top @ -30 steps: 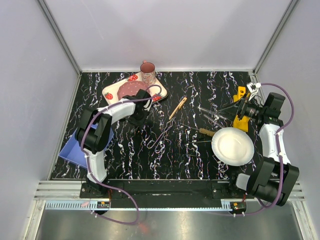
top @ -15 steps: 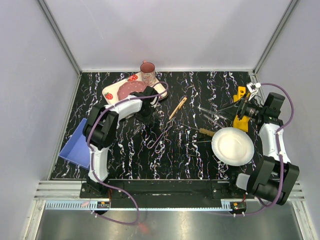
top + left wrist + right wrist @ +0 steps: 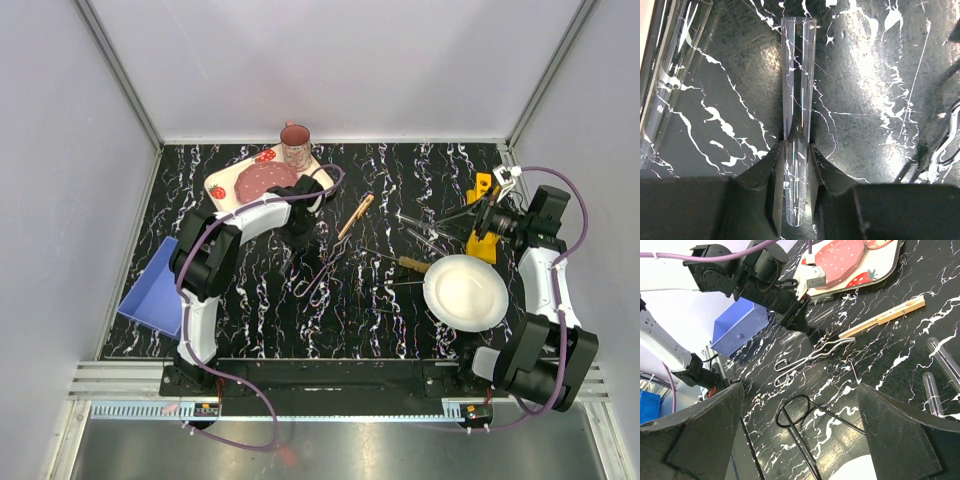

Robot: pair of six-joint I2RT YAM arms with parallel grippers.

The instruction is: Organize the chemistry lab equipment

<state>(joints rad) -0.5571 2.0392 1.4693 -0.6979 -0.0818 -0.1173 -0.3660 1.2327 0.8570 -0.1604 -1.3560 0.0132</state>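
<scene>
In the left wrist view a clear glass test tube (image 3: 798,90) lies on the black marbled table, and my left gripper (image 3: 796,146) is shut on its rounded lower end, both fingers pressing its sides. A second test tube (image 3: 657,80) lies at the far left beside the tray. From above, the left gripper (image 3: 300,230) sits just below the strawberry tray (image 3: 222,181). A bent metal tong (image 3: 320,272), a wooden clamp (image 3: 356,216), a test tube brush and more test tubes (image 3: 420,235) lie mid-table. My right gripper (image 3: 800,390) hangs open above two of these test tubes.
A pink mug (image 3: 295,145) stands on the tray's far end. A blue bin (image 3: 155,290) sits at the left table edge. A white plate (image 3: 466,292) lies at the front right, with a yellow object (image 3: 482,230) behind it.
My left gripper has shifted a little to the right below the tray, and its jaws have narrowed onto the test tube. The right arm has not moved.
</scene>
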